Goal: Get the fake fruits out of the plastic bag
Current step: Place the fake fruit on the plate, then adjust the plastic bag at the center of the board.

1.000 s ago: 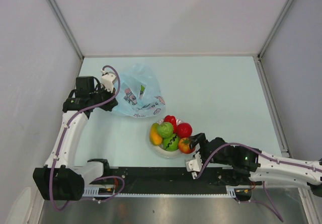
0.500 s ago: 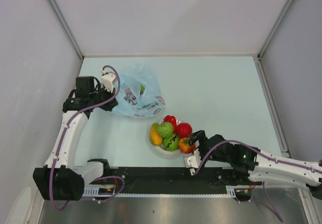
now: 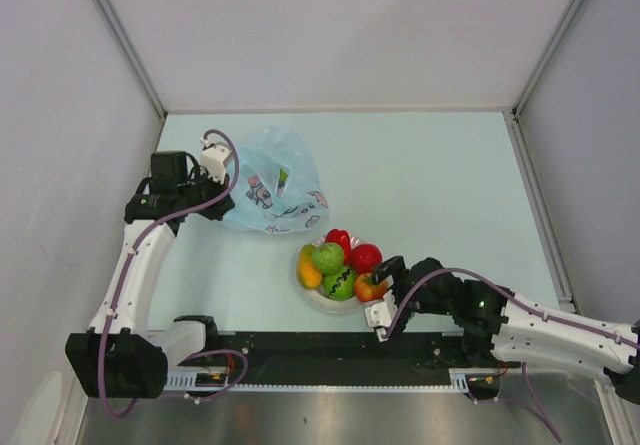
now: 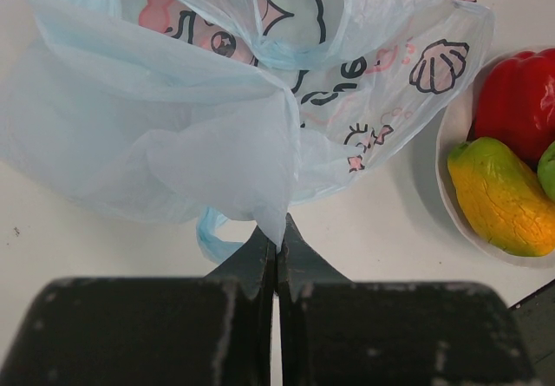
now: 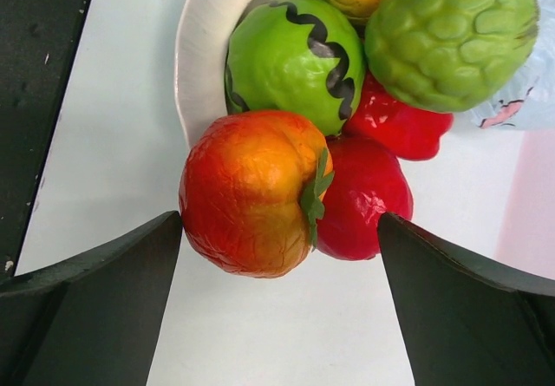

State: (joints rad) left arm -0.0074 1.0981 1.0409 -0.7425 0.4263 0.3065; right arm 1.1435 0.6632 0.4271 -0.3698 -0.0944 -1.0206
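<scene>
The pale bench (image 3: pixel 430 185) is mostly bare. The biggest thing on it is the plastic bag (image 3: pixel 275 185), a crumpled light-blue heap at the back left with cartoon shells and fish printed on it. Can see from the top view that there's something green inside.

Just in front of it, nearly touching its lower edge, is a white plate (image 5: pixel 195 65) piled with fake fruit. There's a bumpy green custard-apple thing (image 5: pixel 451 35), a green ball with a dark wavy stripe (image 5: pixel 290 56), a yellow-orange mango (image 4: pixel 499 195), a red pepper (image 4: pixel 520 100), another red fruit (image 5: pixel 368 195), and an orange-red tomato (image 5: pixel 247 191) hanging off the near rim.

The left arm's fingers (image 4: pixel 251 256) are pressed together on a pinched corner of the bag. You only really see that in the left wrist view, since the arm covers it from above.

The right arm's fingers (image 5: pixel 104 299) are spread wide on either side of the tomato and the red fruit. The left one is right up against the tomato.
</scene>
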